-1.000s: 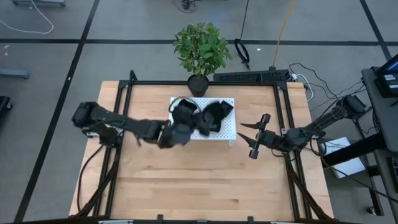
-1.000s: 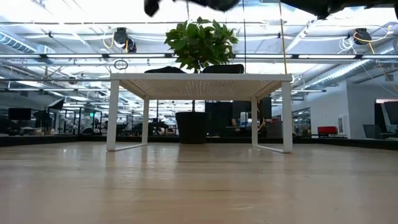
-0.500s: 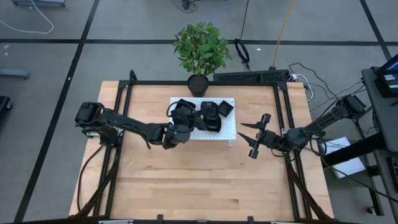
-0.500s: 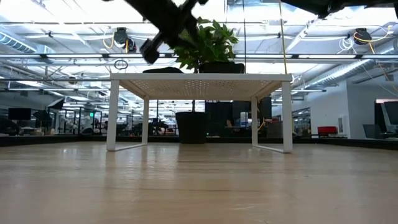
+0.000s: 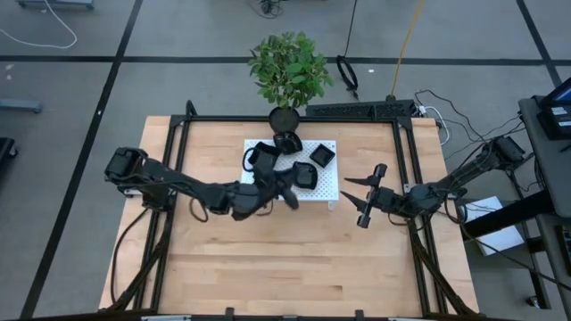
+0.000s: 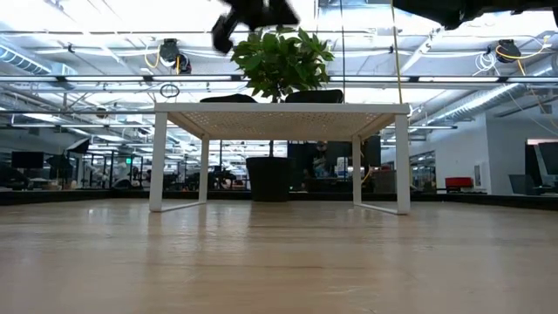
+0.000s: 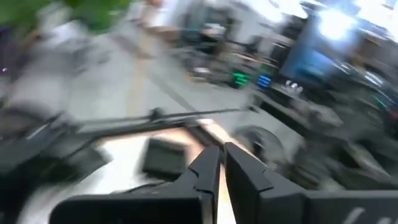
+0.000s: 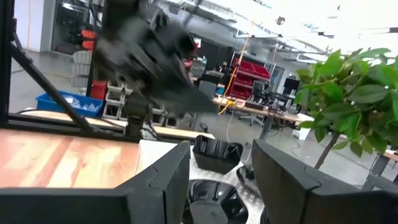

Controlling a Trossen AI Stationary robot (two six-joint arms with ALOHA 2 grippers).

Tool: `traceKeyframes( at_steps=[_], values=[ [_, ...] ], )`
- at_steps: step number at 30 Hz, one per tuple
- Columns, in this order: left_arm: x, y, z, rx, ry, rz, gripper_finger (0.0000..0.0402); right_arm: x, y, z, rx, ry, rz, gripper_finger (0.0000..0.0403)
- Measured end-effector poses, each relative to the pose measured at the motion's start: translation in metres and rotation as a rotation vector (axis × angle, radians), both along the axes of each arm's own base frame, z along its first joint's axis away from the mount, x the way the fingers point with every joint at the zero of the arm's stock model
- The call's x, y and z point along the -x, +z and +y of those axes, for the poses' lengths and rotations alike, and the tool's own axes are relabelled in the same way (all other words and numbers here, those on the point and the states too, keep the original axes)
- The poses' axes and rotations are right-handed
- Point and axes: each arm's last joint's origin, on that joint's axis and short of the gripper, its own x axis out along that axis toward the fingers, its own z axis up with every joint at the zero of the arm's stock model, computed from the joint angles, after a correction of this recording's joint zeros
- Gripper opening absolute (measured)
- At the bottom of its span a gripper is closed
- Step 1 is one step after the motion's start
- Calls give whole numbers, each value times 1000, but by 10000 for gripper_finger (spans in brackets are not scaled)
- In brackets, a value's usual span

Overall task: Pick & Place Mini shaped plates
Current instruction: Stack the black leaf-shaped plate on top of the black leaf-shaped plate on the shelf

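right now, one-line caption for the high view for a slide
Left gripper over the white platform of mini shaped plates; right gripper open, waiting beside it, below a potted plant.

A light wooden bench (image 5: 285,259) with a black metal frame fills the middle of the high view. Toward its far edge stands a white perforated rectangular platform (image 5: 328,188) on thin white legs, seen raised above the boards in the low view (image 6: 279,109). Just behind the platform sits a leafy green plant (image 5: 289,68) in a dark round pot (image 5: 284,121). Around the bench lies a grey tiled floor (image 5: 71,98), with loose cables (image 5: 446,111) trailing off the far right corner.
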Motion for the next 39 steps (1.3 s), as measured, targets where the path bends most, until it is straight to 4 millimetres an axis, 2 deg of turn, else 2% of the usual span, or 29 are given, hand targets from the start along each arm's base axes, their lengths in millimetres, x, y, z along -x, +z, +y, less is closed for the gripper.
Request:
traceKeyframes(
  at_steps=[4,8,11,14,17,20,24,28,31,34,36,39],
  values=[
    [6,14,-21,-215,-213,79,41,-1,-5,0,-9,5,42,160],
    [19,26,-41,-345,-250,140,58,-1,-8,1,-23,7,59,160],
    [30,37,-42,-410,-278,189,77,-1,-8,0,-46,9,52,160],
    [43,47,-41,-467,-437,233,102,-2,-8,0,-32,-8,73,162],
    [51,46,-38,-500,-502,313,132,-9,6,-5,21,-118,136,182],
    [63,38,-28,-510,-421,357,162,-26,37,-18,23,-215,219,217],
    [90,21,-2,-485,-308,348,194,-60,87,-53,-101,-210,352,249],
    [119,12,23,-467,-264,230,206,-103,109,-111,-279,-187,519,249],
    [134,8,35,-474,-296,191,207,-133,106,-156,-455,-125,601,239],
    [143,5,42,-481,-330,170,207,-155,86,-189,-547,-133,691,230],
    [146,2,43,-498,-350,174,207,-168,72,-205,-564,-161,712,227],
    [147,-2,44,-511,-361,195,207,-176,54,-219,-591,-186,734,228]
  ],
)
